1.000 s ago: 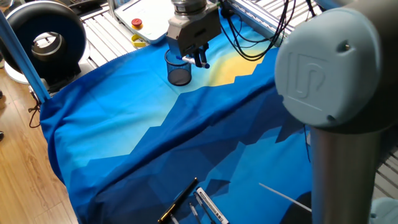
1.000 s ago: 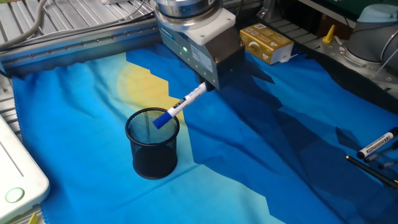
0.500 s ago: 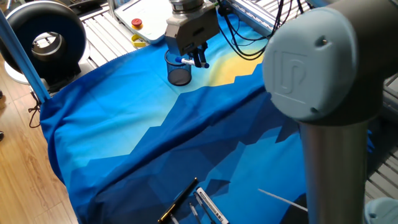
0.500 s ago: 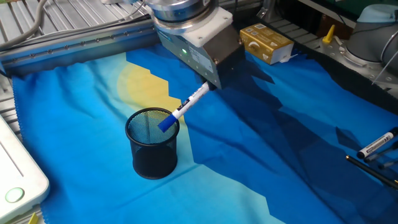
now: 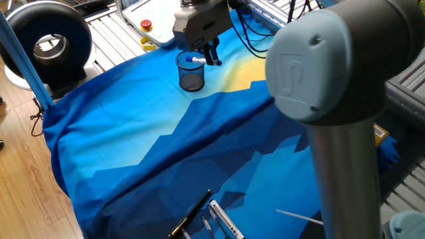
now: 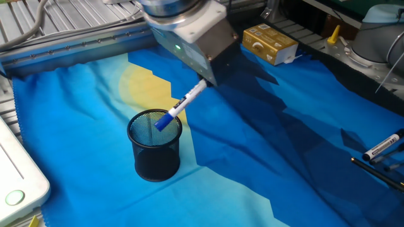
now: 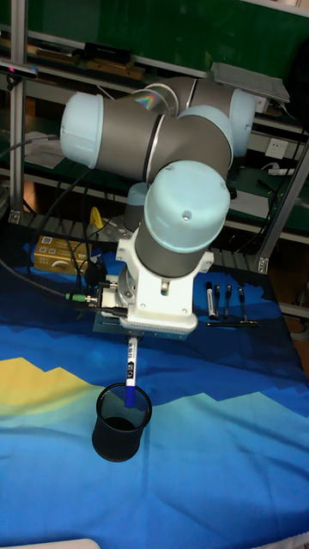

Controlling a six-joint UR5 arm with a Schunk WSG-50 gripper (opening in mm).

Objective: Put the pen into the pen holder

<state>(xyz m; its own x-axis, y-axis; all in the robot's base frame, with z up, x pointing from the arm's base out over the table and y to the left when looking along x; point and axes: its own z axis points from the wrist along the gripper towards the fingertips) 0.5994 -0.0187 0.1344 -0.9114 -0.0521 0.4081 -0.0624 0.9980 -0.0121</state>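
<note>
Pen (image 6: 180, 107) is held by its white upper end in the gripper (image 6: 203, 81), whose jaws are closed narrow on the barrel, so it hangs tilted with the dark blue cap lowest. The tilt lets the cap lead into the pen holder (image 6: 154, 153). In the other fixed view the blue end is over the open mouth, just inside the rim at about 2 o'clock. In the tall fixed view the pen (image 7: 130, 371) looks nearly vertical and its blue tip reaches the rim level of the pen holder (image 7: 122, 423); how deep it sits I cannot tell. One fixed view shows the gripper (image 5: 207, 57) close above the pen holder (image 5: 190, 72), at the far side of the blue cloth (image 6: 265, 157) that covers the worktop.

My judgement: the pen is aimed, not yet dropped. If the jaws open now, the slant may make it strike the rim, so a little more lowering seems safer. Spare pens (image 6: 382, 146) lie well apart at 3 o'clock, out of the way.
</note>
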